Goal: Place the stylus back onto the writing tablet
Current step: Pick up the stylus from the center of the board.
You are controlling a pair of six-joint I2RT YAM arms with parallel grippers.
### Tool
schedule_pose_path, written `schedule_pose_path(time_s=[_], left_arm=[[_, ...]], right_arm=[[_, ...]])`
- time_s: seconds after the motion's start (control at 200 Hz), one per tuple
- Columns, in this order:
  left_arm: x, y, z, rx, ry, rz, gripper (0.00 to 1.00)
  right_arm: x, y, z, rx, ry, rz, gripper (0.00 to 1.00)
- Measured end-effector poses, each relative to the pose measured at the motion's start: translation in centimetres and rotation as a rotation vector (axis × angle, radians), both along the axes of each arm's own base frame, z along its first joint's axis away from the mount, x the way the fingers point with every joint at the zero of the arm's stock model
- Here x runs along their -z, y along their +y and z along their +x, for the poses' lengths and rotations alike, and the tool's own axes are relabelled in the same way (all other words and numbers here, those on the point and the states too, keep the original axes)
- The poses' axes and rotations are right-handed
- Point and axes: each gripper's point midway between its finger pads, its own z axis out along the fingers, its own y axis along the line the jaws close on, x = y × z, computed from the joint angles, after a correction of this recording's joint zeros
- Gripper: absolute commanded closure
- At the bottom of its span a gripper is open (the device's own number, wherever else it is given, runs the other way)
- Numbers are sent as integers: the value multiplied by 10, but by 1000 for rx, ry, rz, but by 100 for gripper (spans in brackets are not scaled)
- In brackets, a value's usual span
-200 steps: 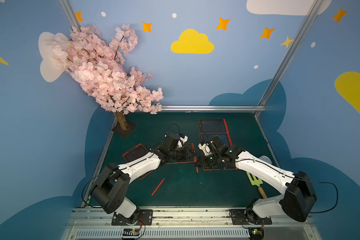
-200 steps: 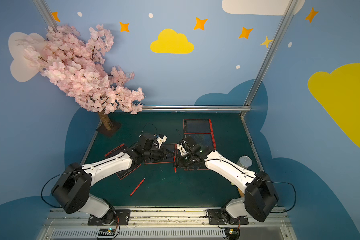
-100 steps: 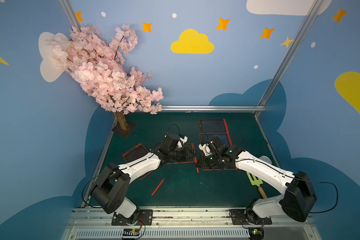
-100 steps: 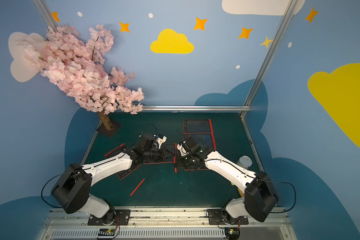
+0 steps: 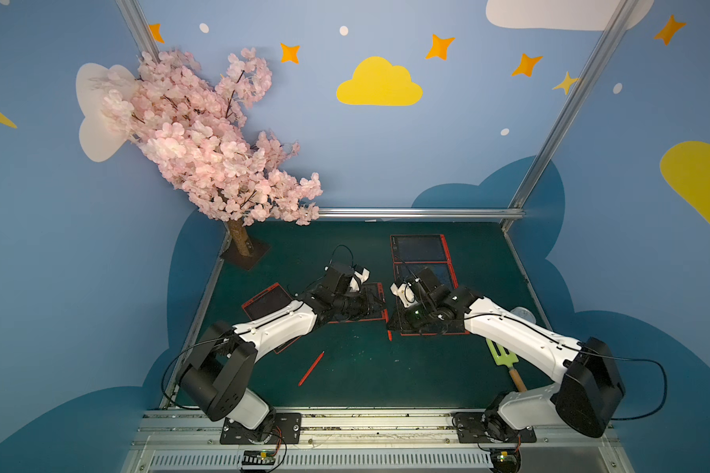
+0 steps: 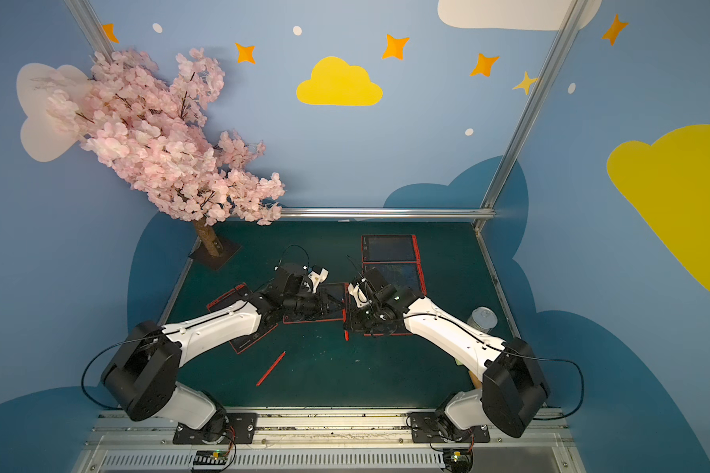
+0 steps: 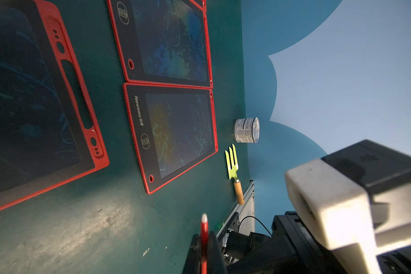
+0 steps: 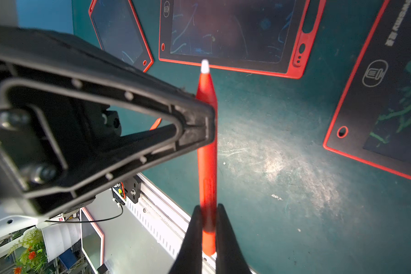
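Right wrist view, frame centre: my right end effector [image 8: 208, 210] and left end effector [image 7: 204, 237] both pinch the red stylus [image 8: 207, 166], seemingly clear of the tabletop [image 8: 282, 154]; seating it on the writing tablet [image 8: 223, 30] remains.

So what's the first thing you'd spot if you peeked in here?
The big pink blossom tree in the far left corner of the green table jumps out first. Next, mid-table among the red-framed tablets, the left tool and right tool both pinch one red stylus. A second stylus lies loose near the front.
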Motion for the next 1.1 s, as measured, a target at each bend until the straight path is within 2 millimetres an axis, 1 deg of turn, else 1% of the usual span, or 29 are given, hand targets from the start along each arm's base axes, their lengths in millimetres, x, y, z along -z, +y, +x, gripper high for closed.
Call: schedule_pose_path(time_s=[0.24,0.466,0.596,0.681,0.871,1.001,1.101], left_arm=[[0,0,0,2,4,-2,97],[0,0,-1,4,5,-5,97],[-1,0,-1,5,7,-7,94],[-1,0,0,3,8,-9,87],[-1,4,2,-10,29,-25,64],[3,17,6,-34,29,-10,52],[-3,33,5,-49,-6,10,41]], right_arm=[[1,-2,0,1,-3,-9,85],[-1,-2,1,-1,-5,-10,92],[-2,-1,1,-1,-7,-10,94],[-2,-2,1,-1,-7,-11,94],[1,-7,5,16,-17,-32,94],[1,-10,7,25,-17,-40,94],[2,-13,9,27,-17,-46,93]])
